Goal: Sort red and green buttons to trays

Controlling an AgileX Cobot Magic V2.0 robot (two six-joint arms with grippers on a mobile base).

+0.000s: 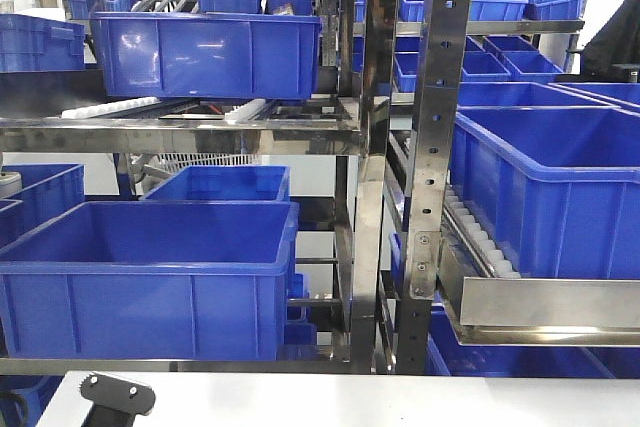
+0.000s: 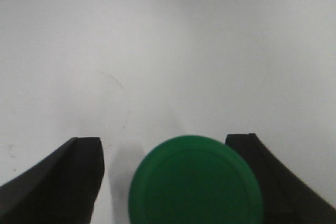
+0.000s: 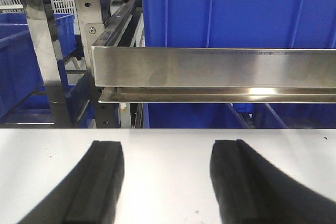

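The green button [image 2: 195, 182] shows its round green cap from above, standing on the white table [image 2: 173, 51]. It sits between the fingers of my left gripper [image 2: 165, 142], which is open. The cap lies close against the right finger [image 2: 252, 156], and a strip of table shows between it and the left finger [image 2: 79, 166]. My right gripper [image 3: 169, 148] is open low over the white table [image 3: 168, 182], with nothing between its fingers. The red button and both trays are out of view.
A steel rack [image 1: 365, 147] with several deep blue crates [image 1: 150, 267] stands just beyond the table's far edge. Its steel shelf lip [image 3: 210, 74] juts out in front of my right gripper. A black arm part [image 1: 115, 397] shows at the table's near left.
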